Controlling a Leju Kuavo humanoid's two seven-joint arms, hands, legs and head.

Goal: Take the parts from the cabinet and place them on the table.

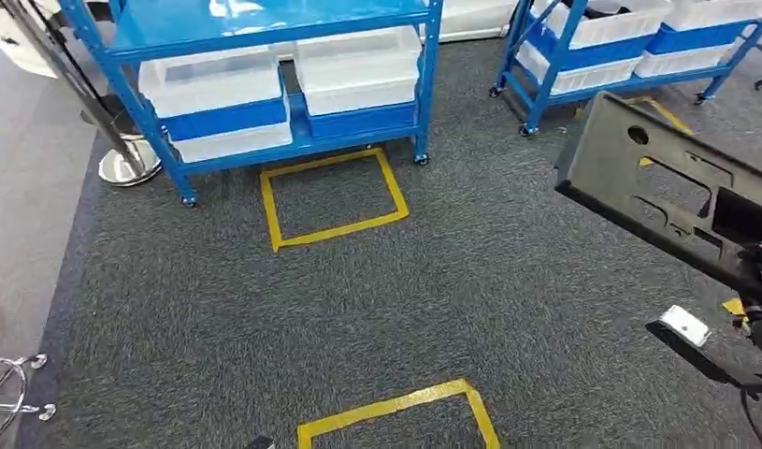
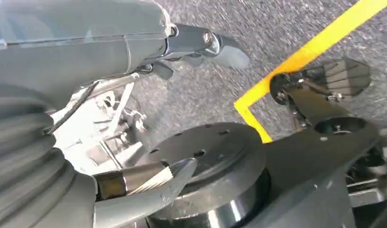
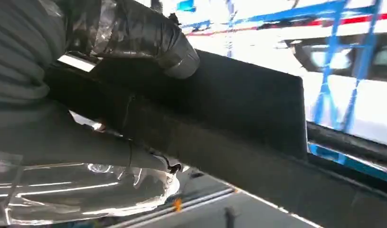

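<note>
1. Right now the robot looks to be in the carrying step: the black part (image 1: pixel 671 201) is already off the shelving and up in the air, with no table anywhere in sight from where the head looks.

2. The part hangs well to the right of the blue cabinet (image 1: pixel 265 84), above the grey carpet (image 1: pixel 218 299) and clear of it, out past the nearer yellow taped square (image 1: pixel 332 198) in front of the cabinet.

3. It is a flat black panel with cut-out slots and a round hole. Its long axis runs from its far free corner, which points back toward the second blue rack (image 1: pixel 620 47), down to its near end at the robot's right side. It is tilted, the far end higher.

4. The right hand (image 3: pixel 120 118) grips the panel at its near end; in the right wrist view the thick thumb (image 3: pixel 153 38) lies pressed over the panel's top face, with the other fingers wrapped beneath, so it is clamped between them.

5. The left hand (image 2: pixel 196 45) hangs low over the carpet, near a yellow tape line (image 2: pixel 315 47). It seems to hold nothing, though I cannot tell whether its fingers are spread or curled.

6. My guess at the next move: turn toward the table, keep the panel level enough not to slip, and mind the long free end swinging near the racks.
</note>
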